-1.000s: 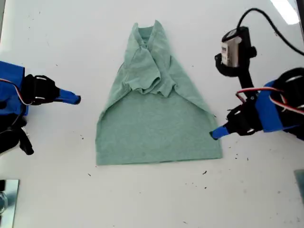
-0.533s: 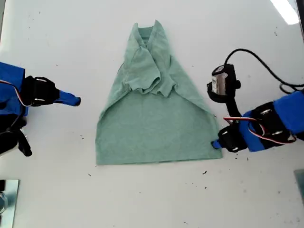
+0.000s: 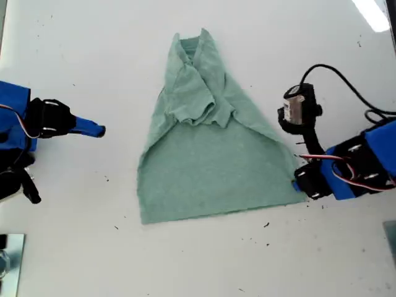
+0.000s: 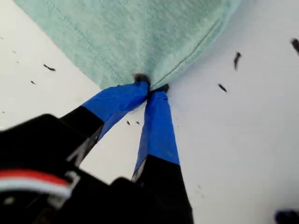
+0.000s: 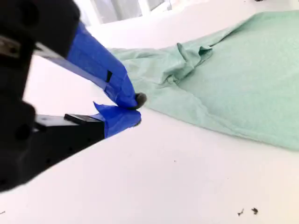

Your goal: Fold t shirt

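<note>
The pale green t shirt [image 3: 210, 161] lies flat on the white table with its sleeves folded in, collar at the far end and hem toward the near edge. My first gripper [image 3: 298, 184] is at the hem corner on the exterior view's right, shut on that corner of the t shirt [image 4: 140, 32], with cloth pinched between the blue fingertips [image 4: 140, 95]. My second gripper [image 3: 99, 130] sits on the exterior view's left, apart from the shirt, shut on nothing. In its own view, the second gripper [image 5: 136, 110] has the shirt [image 5: 233, 79] lying beyond it.
The white table [image 3: 198, 260] carries small black specks near the hem corner. A black camera module [image 3: 298, 108] with a cable rises from the first arm. A metallic object [image 3: 9, 260] shows at the exterior view's lower left corner.
My first gripper came down to the hem corner, shut on it and pulled it toward the exterior view's right. The whole shirt slid and skewed that way. The second arm stayed still.
</note>
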